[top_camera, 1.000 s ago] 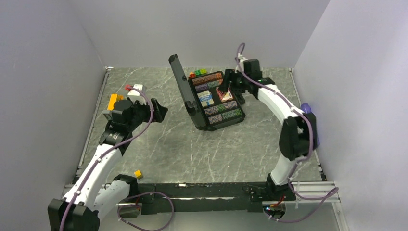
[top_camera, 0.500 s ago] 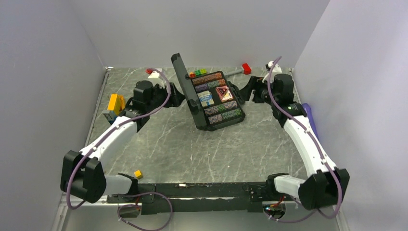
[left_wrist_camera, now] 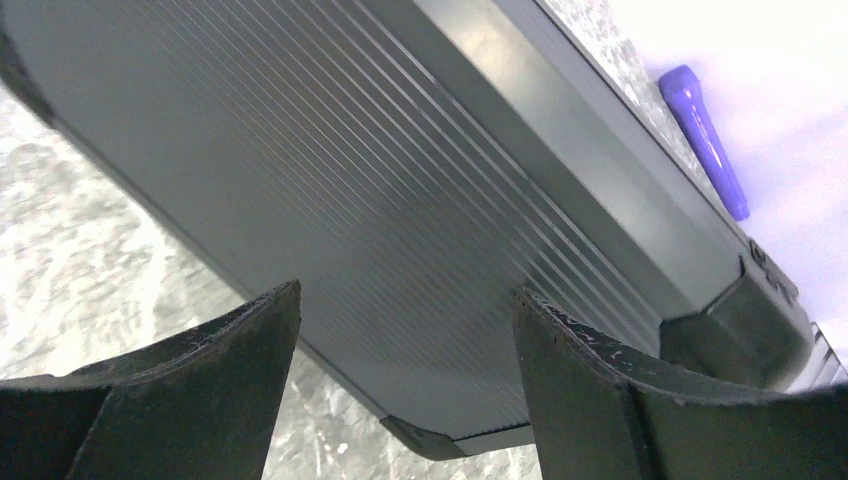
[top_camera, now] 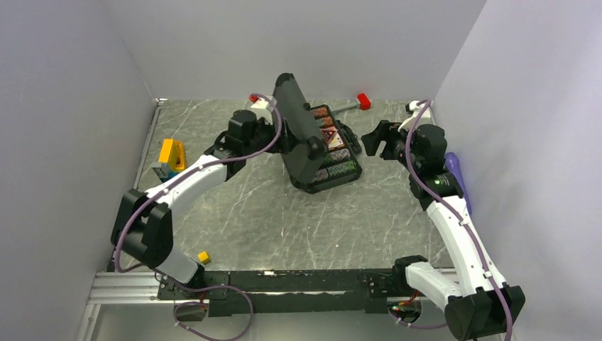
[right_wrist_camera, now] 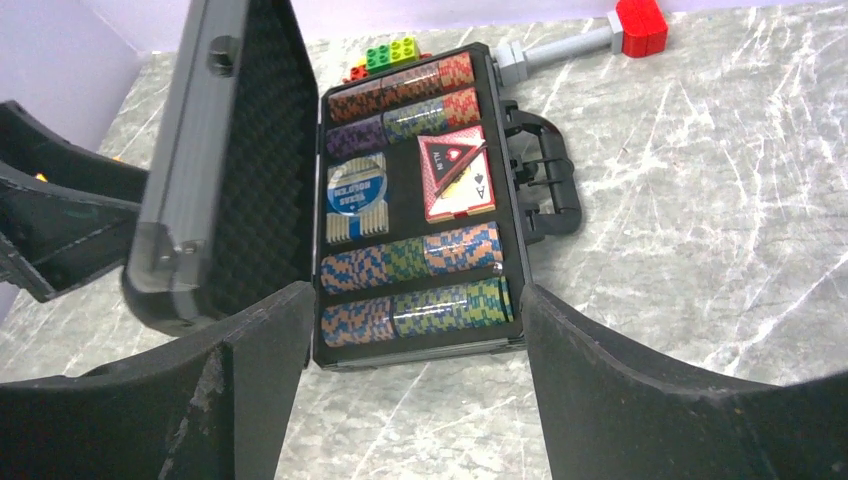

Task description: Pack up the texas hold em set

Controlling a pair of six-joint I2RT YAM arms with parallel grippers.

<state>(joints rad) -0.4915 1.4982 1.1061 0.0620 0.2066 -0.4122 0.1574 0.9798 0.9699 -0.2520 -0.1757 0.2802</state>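
The left gripper (left_wrist_camera: 405, 300), fingers parted and gripping nothing, sits close up to the ribbed outer face of the lid (top_camera: 302, 131), which tilts over the black briefcase (right_wrist_camera: 418, 352). The right gripper (top_camera: 374, 142) hovers wide open and empty beside the handle (right_wrist_camera: 545, 185). The briefcase lies toward the table's (top_camera: 284, 220) back, with poker chips (right_wrist_camera: 410, 255) and card decks (right_wrist_camera: 455, 175) inside.

Both arms are built alike: the left arm (top_camera: 186, 180) and right arm (top_camera: 461, 238) have smooth white links between bulky black joint housings. A thin purple cable (top_camera: 408, 131) runs along each, looping free near the wrist. The jaws are broad matt-black wedges, scuffed grey along their edges. The bases share a black bar (top_camera: 312, 280) on a ribbed aluminium rail (top_camera: 113, 288).
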